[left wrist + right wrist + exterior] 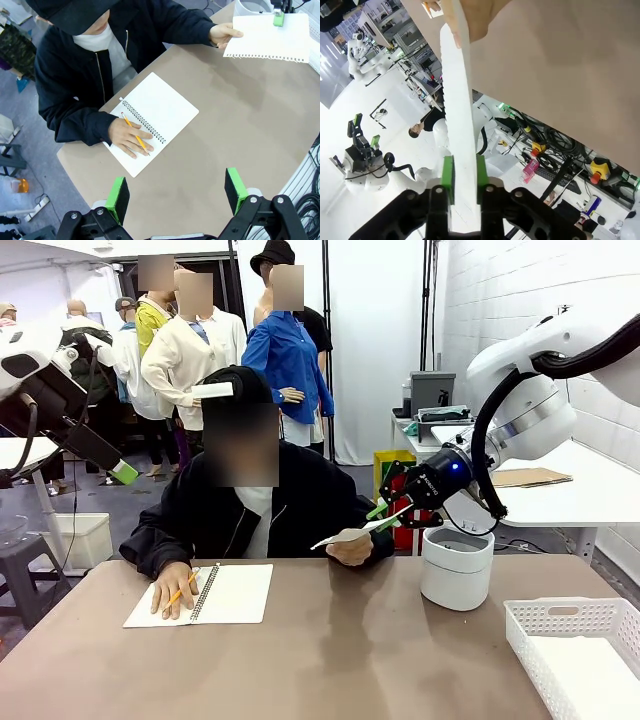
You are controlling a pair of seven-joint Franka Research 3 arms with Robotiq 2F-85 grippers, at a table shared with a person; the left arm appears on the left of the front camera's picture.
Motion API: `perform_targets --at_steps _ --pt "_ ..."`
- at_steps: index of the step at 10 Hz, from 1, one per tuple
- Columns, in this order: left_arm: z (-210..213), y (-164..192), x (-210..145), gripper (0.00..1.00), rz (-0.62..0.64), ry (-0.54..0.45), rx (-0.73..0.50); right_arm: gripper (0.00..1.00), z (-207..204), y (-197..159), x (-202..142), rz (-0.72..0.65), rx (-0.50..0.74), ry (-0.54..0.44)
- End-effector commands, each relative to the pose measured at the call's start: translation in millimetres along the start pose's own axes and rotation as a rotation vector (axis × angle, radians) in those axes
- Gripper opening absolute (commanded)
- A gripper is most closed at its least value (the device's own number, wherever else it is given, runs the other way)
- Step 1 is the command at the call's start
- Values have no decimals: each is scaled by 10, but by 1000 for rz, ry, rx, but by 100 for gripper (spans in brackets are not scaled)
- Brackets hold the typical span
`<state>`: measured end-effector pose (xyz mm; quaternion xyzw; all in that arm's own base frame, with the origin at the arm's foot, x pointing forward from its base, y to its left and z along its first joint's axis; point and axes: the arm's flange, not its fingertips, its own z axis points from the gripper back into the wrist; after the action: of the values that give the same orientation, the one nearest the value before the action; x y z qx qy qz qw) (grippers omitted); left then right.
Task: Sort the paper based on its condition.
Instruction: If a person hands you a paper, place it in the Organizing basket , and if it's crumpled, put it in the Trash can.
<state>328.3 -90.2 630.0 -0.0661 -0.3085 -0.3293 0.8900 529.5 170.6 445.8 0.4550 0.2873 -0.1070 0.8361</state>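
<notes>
The paper (267,37) is thin, matt white stock with one ragged, perforated edge. The table (340,660) has a smooth, matt taupe top. The notebook (162,112) shows matt white pages on a dark wire spiral; the pencil (131,127) wears yellow paint. The bin (457,575) is smooth white plastic with a soft sheen, the basket (570,618) white plastic with latticed walls. The person's jacket (65,85) is dark matt cloth. The left gripper (176,195) has a matt black body and green rubbery-looking pads (118,197).
</notes>
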Motion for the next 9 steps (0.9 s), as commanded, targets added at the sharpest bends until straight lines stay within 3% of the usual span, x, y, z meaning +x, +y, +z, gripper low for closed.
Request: perform_targets --at_steps 1,6,9 --pt "5 3 -3 100 1 0 5 0 8 6 -16 -7 17 19" --pt "5 3 -3 100 1 0 5 0 35 20 -128 24 14 29" --pt "5 3 -3 100 1 0 5 0 144 183 -686 343 -60 -29"
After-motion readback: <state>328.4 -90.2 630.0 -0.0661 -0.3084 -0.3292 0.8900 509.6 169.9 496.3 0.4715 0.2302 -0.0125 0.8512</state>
